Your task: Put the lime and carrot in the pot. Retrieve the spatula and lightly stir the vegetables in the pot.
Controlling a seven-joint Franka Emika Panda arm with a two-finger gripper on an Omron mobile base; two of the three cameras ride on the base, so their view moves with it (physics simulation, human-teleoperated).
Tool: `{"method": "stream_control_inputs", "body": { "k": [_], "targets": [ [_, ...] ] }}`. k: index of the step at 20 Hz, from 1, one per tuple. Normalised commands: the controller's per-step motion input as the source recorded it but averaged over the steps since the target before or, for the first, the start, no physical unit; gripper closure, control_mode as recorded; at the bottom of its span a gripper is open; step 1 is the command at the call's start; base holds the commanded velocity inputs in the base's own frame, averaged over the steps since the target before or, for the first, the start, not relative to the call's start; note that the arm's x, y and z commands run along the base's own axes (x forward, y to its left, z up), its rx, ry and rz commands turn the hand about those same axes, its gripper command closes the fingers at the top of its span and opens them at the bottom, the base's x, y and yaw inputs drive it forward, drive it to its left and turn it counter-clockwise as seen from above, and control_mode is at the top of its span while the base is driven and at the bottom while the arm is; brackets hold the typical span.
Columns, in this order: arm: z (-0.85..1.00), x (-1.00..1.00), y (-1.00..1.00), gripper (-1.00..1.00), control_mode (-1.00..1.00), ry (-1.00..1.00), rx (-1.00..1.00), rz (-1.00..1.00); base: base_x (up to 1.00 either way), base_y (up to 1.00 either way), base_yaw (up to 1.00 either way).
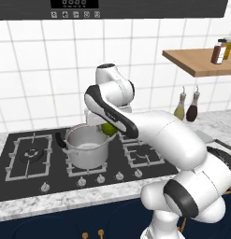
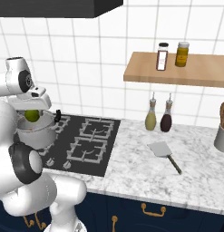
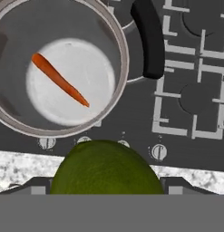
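My gripper (image 2: pixel 33 112) is shut on the lime (image 3: pixel 106 167), a yellow-green ball held just above the right side of the pot (image 1: pixel 86 148). Seen from the hand, the lime sits low in the picture, over the stove knobs and outside the pot rim (image 3: pixel 123 54). The carrot (image 3: pixel 60 80) lies slanted on the pot's shiny bottom. The steel pot stands on the middle burner with a black side handle (image 3: pixel 149 38) toward the hand. The spatula (image 2: pixel 159 148) lies flat on the marble counter to the right of the stove, its dark handle pointing toward the front edge.
The black stove (image 2: pixel 93 140) has free burners right of the pot. An olive bottle (image 2: pixel 151 118) and a dark bottle (image 2: pixel 166 120) stand at the back wall. A wooden shelf (image 2: pixel 195 72) carries two jars. A utensil crock (image 2: pixel 221 136) stands at the far right.
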Motion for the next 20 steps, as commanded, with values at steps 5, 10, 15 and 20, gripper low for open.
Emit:
{"method": "stream_control_inputs", "body": {
  "k": [5,10,15,20],
  "targets": [
    [-0.29,0.33,0.27,1.0,-1.0,0.0,0.15,0.0,0.0,0.0,0.0],
    [-0.26,0.28,0.42,1.0,-1.0,0.0,0.07,0.0,0.0,0.0,0.0],
    [-0.16,0.21,0.35,1.0,-1.0,0.0,-0.03,0.0,0.0,0.0,0.0],
    [-0.23,0.17,0.01,1.0,-1.0,0.0,0.0,0.0,0.0,0.0,0.0]
  ]
}}
